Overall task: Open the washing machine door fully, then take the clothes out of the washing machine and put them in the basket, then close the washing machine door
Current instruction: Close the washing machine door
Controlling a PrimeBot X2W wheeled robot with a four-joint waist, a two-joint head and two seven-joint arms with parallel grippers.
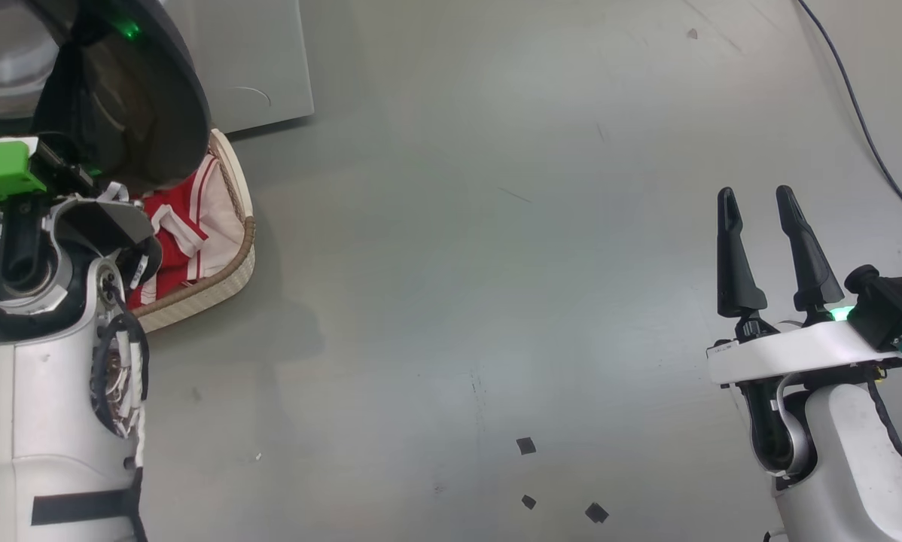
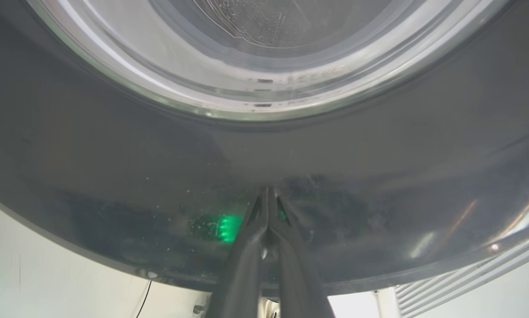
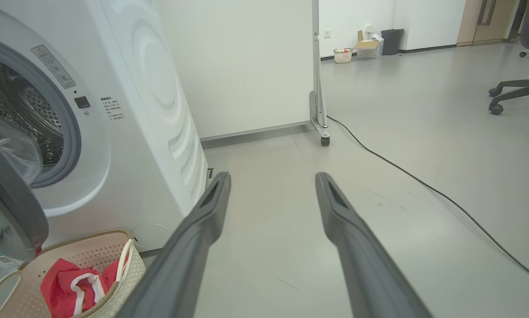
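The washing machine door (image 2: 114, 154) has its glossy black rim and clear glass bowl (image 2: 264, 39) close before my left gripper (image 2: 268, 191). That gripper is shut, empty, with its tips pressed against the rim. The washing machine (image 3: 127, 110) stands with its steel drum (image 3: 26, 110) exposed and the door (image 3: 8, 203) swung partly out in front. Below the door sits the cream basket (image 1: 236, 260) with red and white clothes (image 1: 180, 226) in it. My right gripper (image 1: 760, 202) hovers open and empty over the floor, far right of the basket.
A dark cable (image 3: 423, 185) runs across the grey floor on the right. A wheeled partition (image 3: 317, 88) stands behind the machine and an office chair base (image 3: 511, 86) is at the far right. Small black tape marks (image 1: 526, 446) lie on the floor.
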